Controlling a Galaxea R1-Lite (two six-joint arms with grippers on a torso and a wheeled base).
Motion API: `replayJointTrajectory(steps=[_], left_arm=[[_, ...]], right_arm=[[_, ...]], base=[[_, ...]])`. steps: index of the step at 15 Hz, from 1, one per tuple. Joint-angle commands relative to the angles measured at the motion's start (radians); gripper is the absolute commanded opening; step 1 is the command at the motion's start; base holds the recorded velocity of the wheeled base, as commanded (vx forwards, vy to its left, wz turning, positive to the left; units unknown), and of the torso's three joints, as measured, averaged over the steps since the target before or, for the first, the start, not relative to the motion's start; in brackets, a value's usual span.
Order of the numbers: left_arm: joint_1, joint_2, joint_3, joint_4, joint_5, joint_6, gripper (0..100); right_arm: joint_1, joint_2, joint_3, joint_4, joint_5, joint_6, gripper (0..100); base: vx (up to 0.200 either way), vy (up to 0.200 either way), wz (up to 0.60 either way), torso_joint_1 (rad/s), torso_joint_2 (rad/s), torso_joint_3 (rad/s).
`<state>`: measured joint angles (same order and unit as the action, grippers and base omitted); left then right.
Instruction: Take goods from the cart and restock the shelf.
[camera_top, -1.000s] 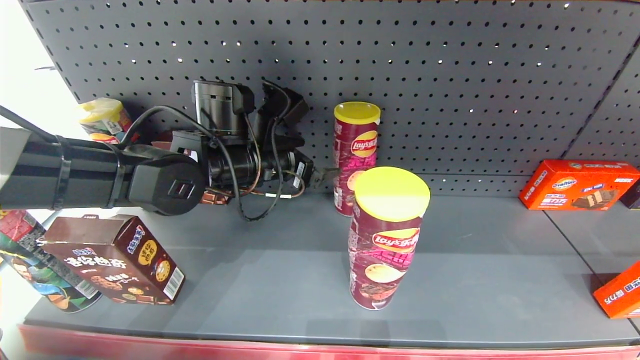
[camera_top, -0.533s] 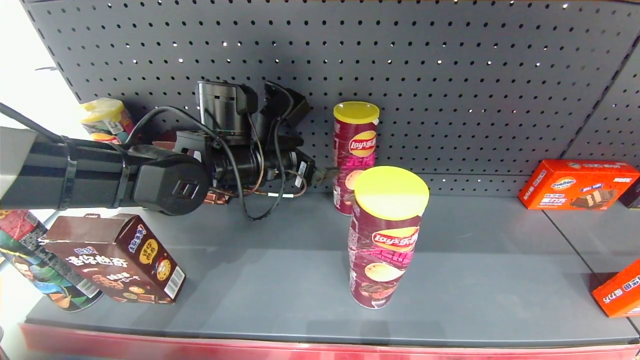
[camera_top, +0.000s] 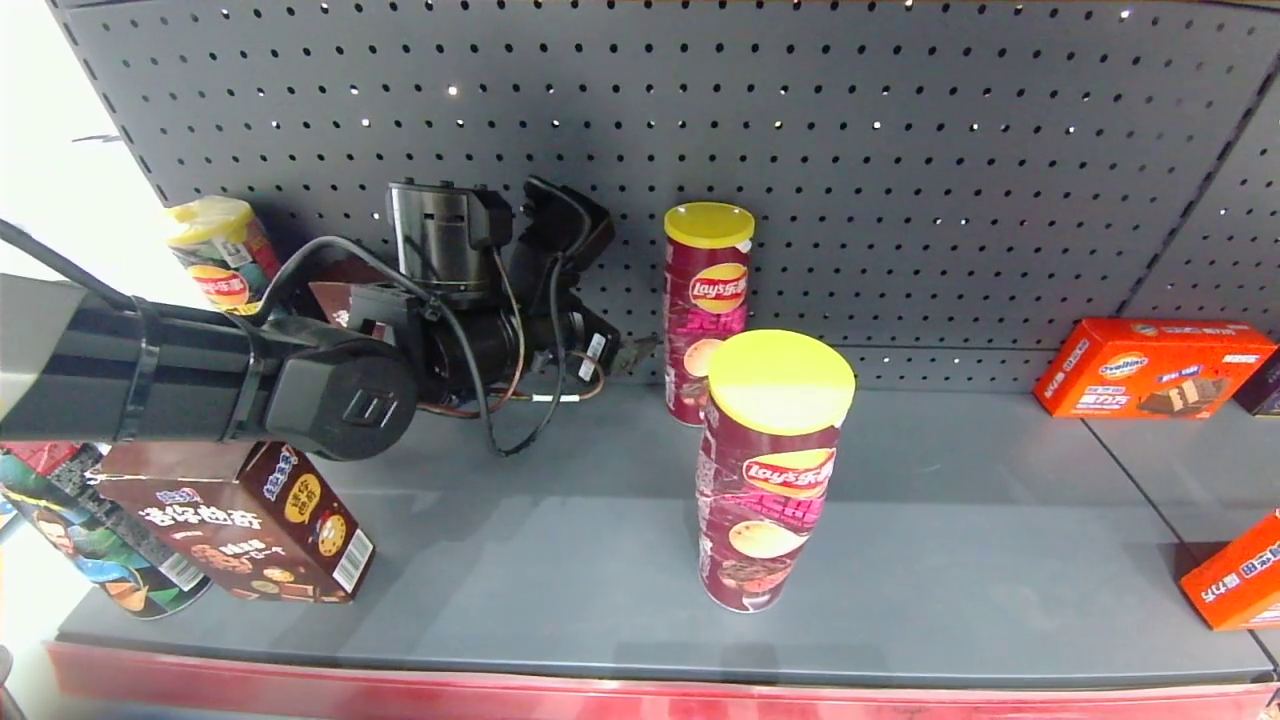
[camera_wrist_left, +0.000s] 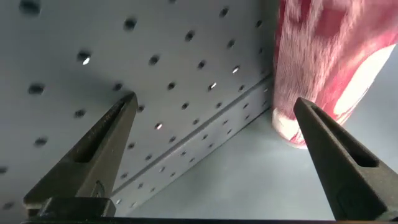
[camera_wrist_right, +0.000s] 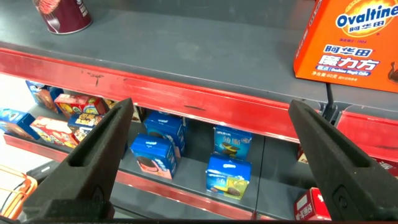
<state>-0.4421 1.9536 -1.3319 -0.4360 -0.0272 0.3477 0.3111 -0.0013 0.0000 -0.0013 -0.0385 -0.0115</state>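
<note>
The left gripper's fingers (camera_wrist_left: 99, 143) stand wide apart with nothing between them, only pegboard (camera_wrist_left: 186, 56) behind. The left gripper (camera_wrist_left: 212, 99) sits at the rear can's (camera_top: 708, 300) 9 o'clock. A second ago its tip lay against that can's side. Now it has drawn back toward 9 o'clock, and a small gap shows between tip and can.

The rear can stands upright at the back of the shelf (camera_top: 950, 520), close to the pegboard. It has not moved as the arm backed off. By my reading the can is placed and let go, and the arm is still working beside it.

The front can (camera_top: 772, 470) stands upright at the rear can's 5 o'clock, near it but apart, and is likewise unmoved.

The right gripper (camera_wrist_right: 211, 104) is also spread wide and empty. It hangs low before the shelf's front edge, with an orange box (camera_wrist_right: 351, 37) up at its 1 o'clock.

With both grippers free, the next item from the cart can follow once the left arm is done at the rear can. The left arm should clear the front can on its way out.
</note>
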Motion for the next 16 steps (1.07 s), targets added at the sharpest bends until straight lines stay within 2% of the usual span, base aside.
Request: replayJointTrajectory(steps=[1,3,11,16], left_arm=[[-0.003,-0.015,0.036,0.008,0.015,0.008,100],[-0.006,-0.012,0.036,0.006,0.05,0.01,100],[-0.038,0.076,-0.067,0.01,0.055,0.004,100],[-0.043,0.085,-0.067,0.008,0.055,0.002,100]], right_arm=[[0.0,0.001,0.0,0.0,0.0,-0.001,100],[0.0,0.001,0.0,0.0,0.0,-0.001,100],[0.0,0.001,0.0,0.0,0.0,-0.001,100],[0.0,0.001,0.0,0.0,0.0,-0.001,100]], base=[[0.0,0.0,0.0,0.0,0.0,0.0],[0.0,0.0,0.0,0.0,0.0,0.0],[0.0,0.0,0.0,0.0,0.0,0.0],[0.0,0.0,0.0,0.0,0.0,0.0]])
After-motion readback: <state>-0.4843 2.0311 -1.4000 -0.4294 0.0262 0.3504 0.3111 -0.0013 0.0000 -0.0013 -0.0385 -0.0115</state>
